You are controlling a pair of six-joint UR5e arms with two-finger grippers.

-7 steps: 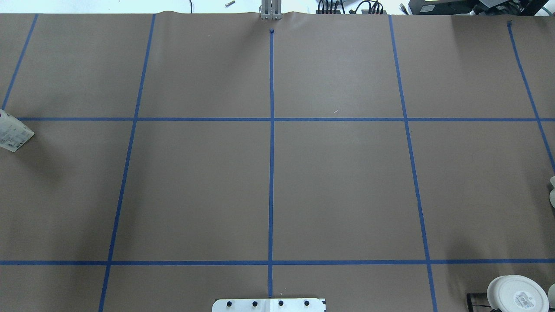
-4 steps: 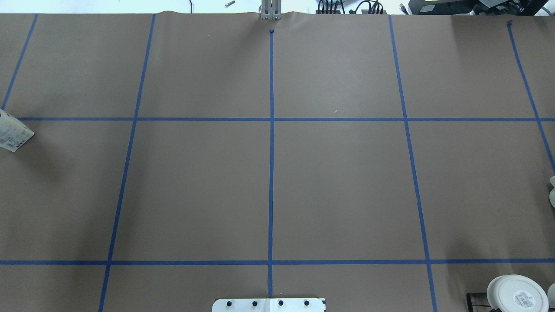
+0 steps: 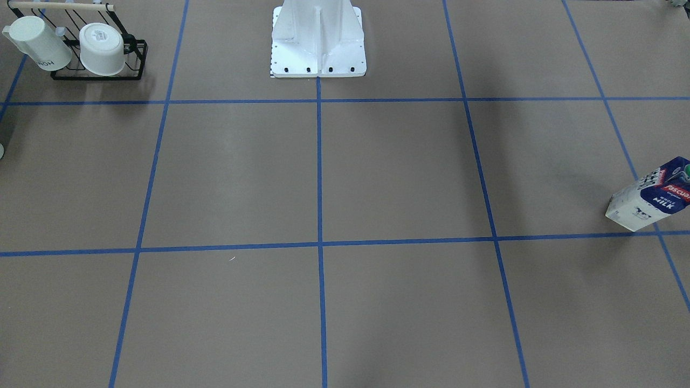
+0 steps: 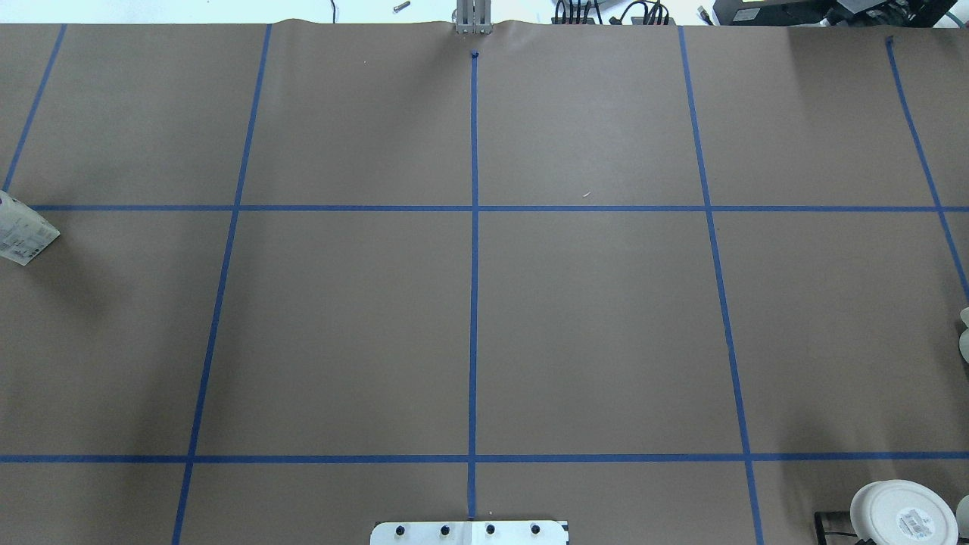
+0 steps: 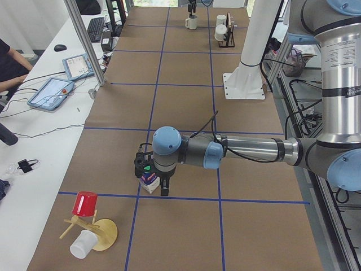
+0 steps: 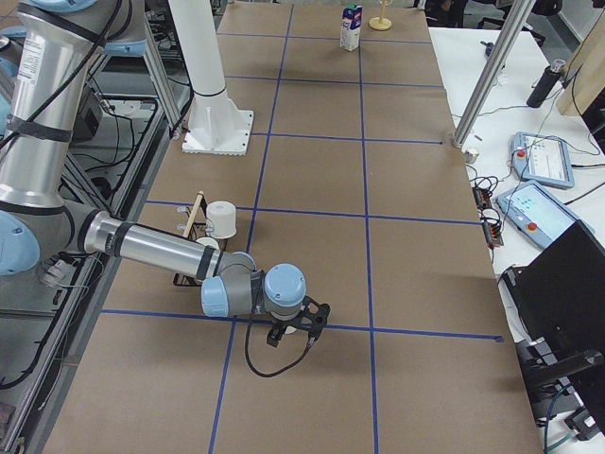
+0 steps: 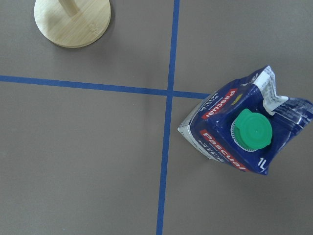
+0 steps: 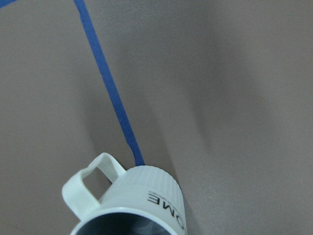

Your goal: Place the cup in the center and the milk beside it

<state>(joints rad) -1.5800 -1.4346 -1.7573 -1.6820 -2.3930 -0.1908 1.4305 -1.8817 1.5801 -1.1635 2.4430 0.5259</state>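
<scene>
The milk carton (image 7: 239,132), navy top, green cap, stands near a tape crossing at the table's left end; it shows in the front view (image 3: 652,196), at the overhead view's left edge (image 4: 23,238) and in the exterior left view (image 5: 148,182). My left gripper (image 5: 151,179) hangs over it, fingers either side; I cannot tell if they touch. The cup (image 8: 134,205), white with a dark inside, a squarish handle and black lettering, sits at the right end (image 4: 965,344). My right gripper (image 6: 298,326) is over it; open or shut, I cannot tell. The center crossing (image 4: 475,208) is bare.
A black wire rack (image 3: 99,75) near the right end holds a tall white cup (image 3: 40,43) and a squat white cup (image 3: 102,48). A wooden stand (image 5: 104,234) with a red cup (image 5: 84,203) and a white cup (image 5: 82,244) stands beyond the carton. The robot's base plate (image 4: 469,532) sits mid-table at the near edge.
</scene>
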